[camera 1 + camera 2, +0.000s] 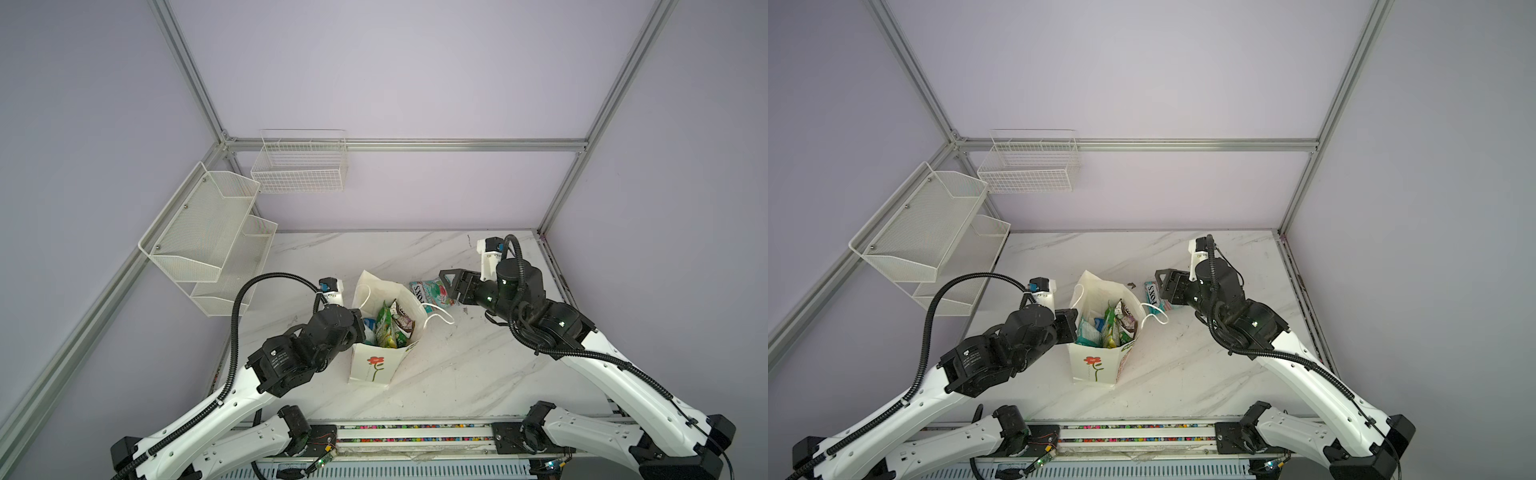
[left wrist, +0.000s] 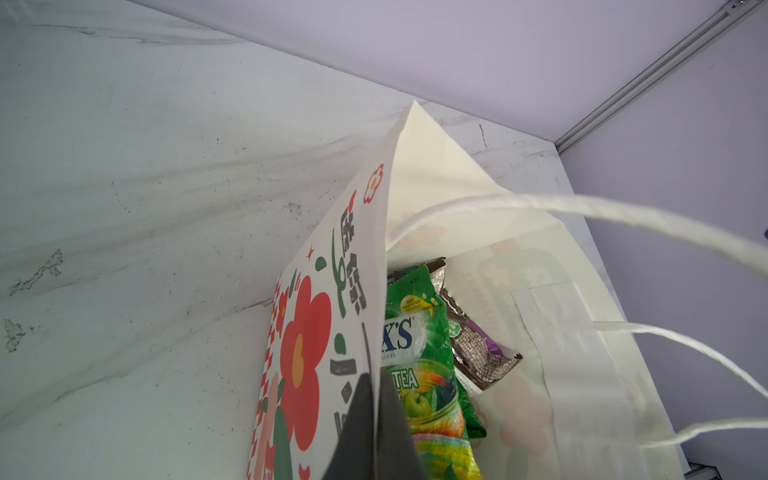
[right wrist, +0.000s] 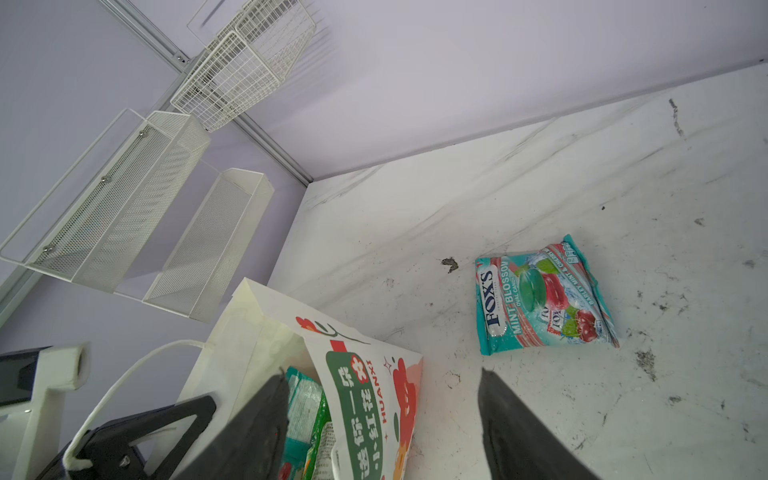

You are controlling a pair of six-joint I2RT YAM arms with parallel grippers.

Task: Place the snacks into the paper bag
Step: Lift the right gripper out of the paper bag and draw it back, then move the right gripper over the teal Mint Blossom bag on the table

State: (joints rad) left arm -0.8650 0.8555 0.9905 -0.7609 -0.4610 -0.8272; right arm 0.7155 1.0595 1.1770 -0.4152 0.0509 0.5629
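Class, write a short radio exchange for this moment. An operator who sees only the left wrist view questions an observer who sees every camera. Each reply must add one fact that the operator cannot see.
Operator: My left gripper pinches the wall of the paper bag. Are any snacks outside it?
Observer: One. A teal FOX'S pouch lies flat on the table, to the right of the bag in both top views.
Operator: Does the right gripper have it?
Observer: No. The right gripper is open and empty, short of the pouch.
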